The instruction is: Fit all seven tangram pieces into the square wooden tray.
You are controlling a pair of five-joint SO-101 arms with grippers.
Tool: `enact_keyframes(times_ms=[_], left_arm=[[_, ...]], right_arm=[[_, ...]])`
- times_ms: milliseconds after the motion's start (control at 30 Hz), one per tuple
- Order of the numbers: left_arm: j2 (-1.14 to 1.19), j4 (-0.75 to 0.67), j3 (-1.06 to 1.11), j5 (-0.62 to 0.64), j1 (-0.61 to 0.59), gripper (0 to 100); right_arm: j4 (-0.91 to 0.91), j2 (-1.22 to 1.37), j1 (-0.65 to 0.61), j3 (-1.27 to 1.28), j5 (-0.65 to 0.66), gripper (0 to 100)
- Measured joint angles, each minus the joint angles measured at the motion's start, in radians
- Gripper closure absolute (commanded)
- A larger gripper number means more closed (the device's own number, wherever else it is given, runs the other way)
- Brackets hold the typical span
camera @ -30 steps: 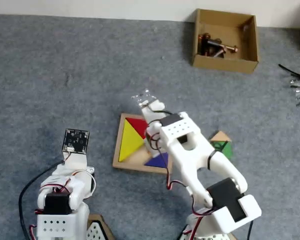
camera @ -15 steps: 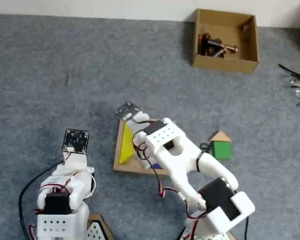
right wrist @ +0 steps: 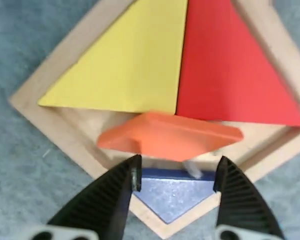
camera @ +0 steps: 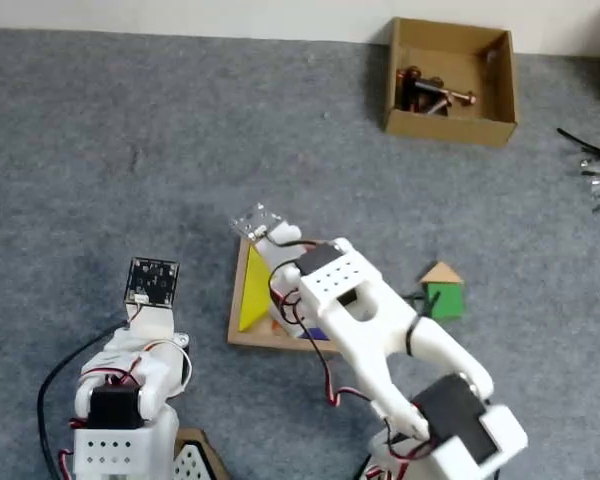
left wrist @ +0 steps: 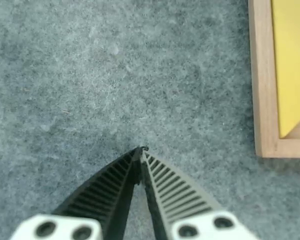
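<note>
The square wooden tray (camera: 238, 335) lies at mid-table; its rim (right wrist: 50, 127) also shows in the right wrist view. In it lie a yellow triangle (right wrist: 130, 65) (camera: 253, 290), a red triangle (right wrist: 225, 75) and a blue triangle (right wrist: 172, 192). An orange parallelogram (right wrist: 170, 137) rests tilted across the tray, just clear of the blue one. My right gripper (right wrist: 177, 172) is open just in front of the orange piece, and its arm (camera: 350, 300) covers much of the tray. My left gripper (left wrist: 141, 150) is shut and empty on the carpet beside the tray edge (left wrist: 260, 100). A green square (camera: 444, 300) and a tan triangle (camera: 440, 272) sit right of the tray.
A cardboard box (camera: 450, 80) with metal parts stands at the back right. Cables (camera: 590, 160) lie at the right edge. Grey carpet stretches open to the left and behind the tray.
The right arm swung left over the tray and now hides the red triangle in the high view. The left arm has not moved.
</note>
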Motion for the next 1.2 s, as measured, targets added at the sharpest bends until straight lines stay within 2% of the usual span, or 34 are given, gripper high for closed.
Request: enact_keyframes(times_ms=[533, 700, 867, 1200], left_arm=[[0.0, 0.0, 0.0, 0.0, 0.0, 99], [0.0, 0.0, 0.0, 0.0, 0.0, 99], [0.0, 0.0, 0.0, 0.0, 0.0, 99], [0.0, 0.0, 0.0, 0.0, 0.0, 99]], right_arm=[[0.002, -0.069, 0.0, 0.0, 0.0, 76.9], [0.0, -0.069, 0.054, 0.0, 0.0, 77.0], [-0.066, -0.069, 0.094, 0.0, 0.0, 77.0], [-0.15, -0.069, 0.097, 0.0, 0.0, 77.1]])
